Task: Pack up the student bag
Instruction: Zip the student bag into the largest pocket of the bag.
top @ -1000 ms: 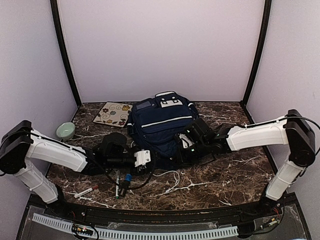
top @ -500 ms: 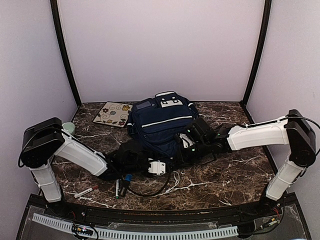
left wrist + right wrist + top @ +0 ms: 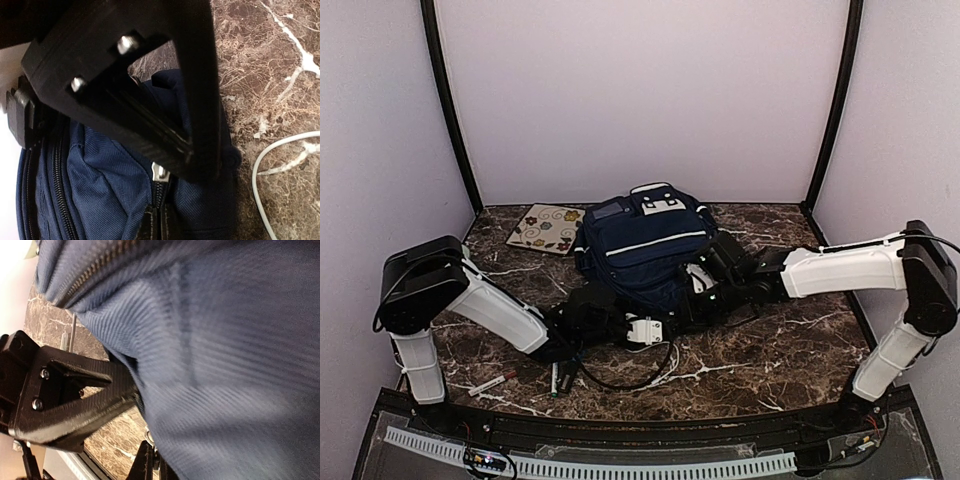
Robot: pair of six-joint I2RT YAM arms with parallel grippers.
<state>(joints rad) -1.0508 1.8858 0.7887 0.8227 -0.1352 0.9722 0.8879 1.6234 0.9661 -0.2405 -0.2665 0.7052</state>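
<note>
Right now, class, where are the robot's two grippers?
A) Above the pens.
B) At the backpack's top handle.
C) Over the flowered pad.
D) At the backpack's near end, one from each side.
D: the top view shows the left gripper and the right gripper meeting at the near end of the backpack, from opposite sides.

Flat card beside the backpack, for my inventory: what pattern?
Flat cream card: dark flower motifs; top external view.

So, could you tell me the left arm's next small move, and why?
Probably a gentle tug along the zipper line: the left gripper is shut at the silver zipper pull of the student bag, and the right gripper seems to pinch its fabric as a brace.
</note>
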